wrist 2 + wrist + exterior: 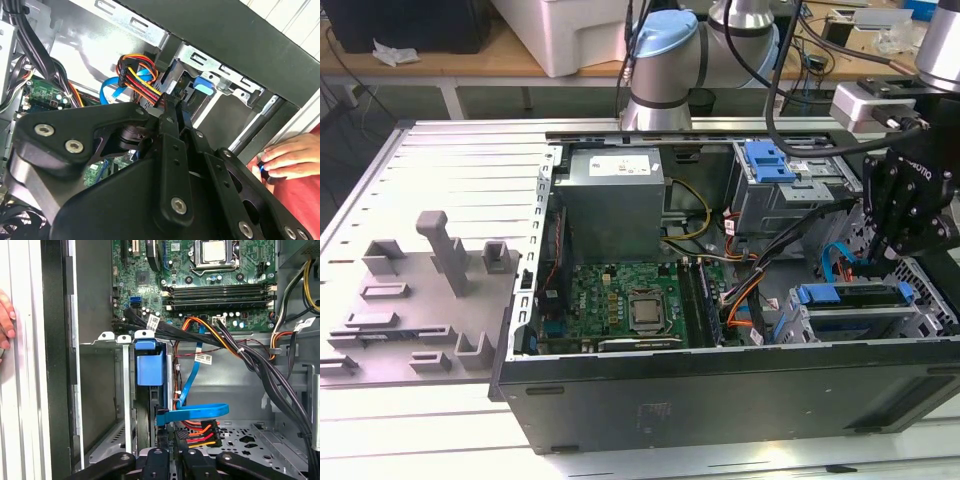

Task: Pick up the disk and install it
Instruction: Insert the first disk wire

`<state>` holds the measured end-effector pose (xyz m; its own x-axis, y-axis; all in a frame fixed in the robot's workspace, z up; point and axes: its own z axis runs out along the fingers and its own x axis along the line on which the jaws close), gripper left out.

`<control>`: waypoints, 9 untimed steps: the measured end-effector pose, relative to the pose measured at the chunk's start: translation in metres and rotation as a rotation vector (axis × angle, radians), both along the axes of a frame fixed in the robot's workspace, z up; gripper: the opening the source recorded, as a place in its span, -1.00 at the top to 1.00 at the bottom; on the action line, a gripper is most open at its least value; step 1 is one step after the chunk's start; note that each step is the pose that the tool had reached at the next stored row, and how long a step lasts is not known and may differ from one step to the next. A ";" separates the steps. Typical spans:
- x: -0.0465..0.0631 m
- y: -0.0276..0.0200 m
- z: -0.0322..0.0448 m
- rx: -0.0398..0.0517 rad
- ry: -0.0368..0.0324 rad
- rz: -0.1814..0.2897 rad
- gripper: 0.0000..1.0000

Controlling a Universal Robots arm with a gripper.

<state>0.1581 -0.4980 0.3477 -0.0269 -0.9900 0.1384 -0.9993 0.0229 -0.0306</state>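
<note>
The disk (pixel 850 294) sits edge-up in the drive cage at the open computer case's front corner, on the exterior view's right. In the first wrist view its bright blue carrier (pixel 150 365) stands between the cage's metal walls. My black gripper (pixel 876 262) hangs directly over the disk, tips down at its cable end. In the second wrist view the gripper (pixel 175 102) has its two fingers (pixel 169 135) lying close together, shut, their tips reaching the carrier's end. Whether they touch it is hidden.
A grey power supply (pixel 615 200) and the green motherboard (pixel 630 305) fill the case. A blue latch (pixel 767 160) tops the rear cage. Blue, red and orange cables (pixel 200 430) run beside the disk. A person's hand (pixel 287 160) rests outside the case wall.
</note>
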 end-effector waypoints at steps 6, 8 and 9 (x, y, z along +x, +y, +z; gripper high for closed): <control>0.000 -0.0042 0.0019 0.0084 0.0000 0.000 0.66; 0.000 -0.0066 0.0035 0.0184 0.0000 0.000 0.66; 0.000 -0.0072 0.0035 0.0249 -0.0003 0.000 0.66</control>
<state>0.1581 -0.5052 0.3512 -0.0269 -0.9931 0.1137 -0.9993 0.0236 -0.0304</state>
